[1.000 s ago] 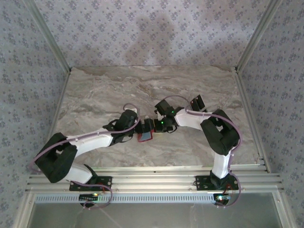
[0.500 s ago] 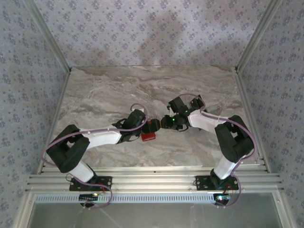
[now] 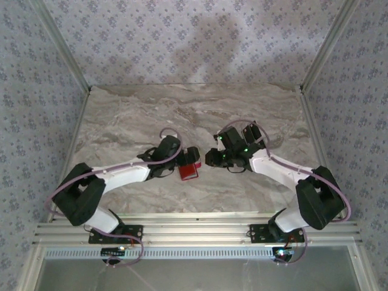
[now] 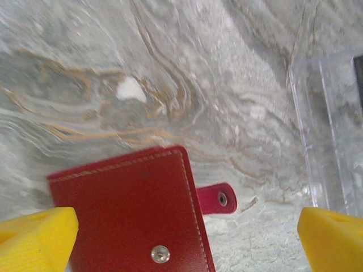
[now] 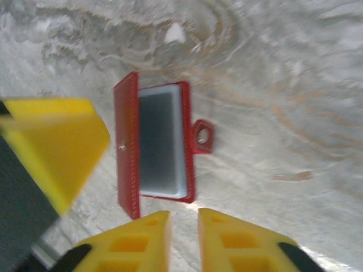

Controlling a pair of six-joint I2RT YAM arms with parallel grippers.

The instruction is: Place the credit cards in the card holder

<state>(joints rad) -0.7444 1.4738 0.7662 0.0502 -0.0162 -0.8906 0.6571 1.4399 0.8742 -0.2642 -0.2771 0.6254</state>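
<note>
The red card holder lies ajar mid-tabletop, grey inside showing, under the wide-spread, empty left hand, the right hand at its 3 o'clock nearly pressed together on nothing, so loading looks unfinished: a likely credit card sits in the clear tray.

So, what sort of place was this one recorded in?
Most likely a lab robot cell rather than a home: a marble-look table closed in by patterned walls on three sides, aluminium rails along its near edge, and the left arm and right arm bolted to them.
</note>
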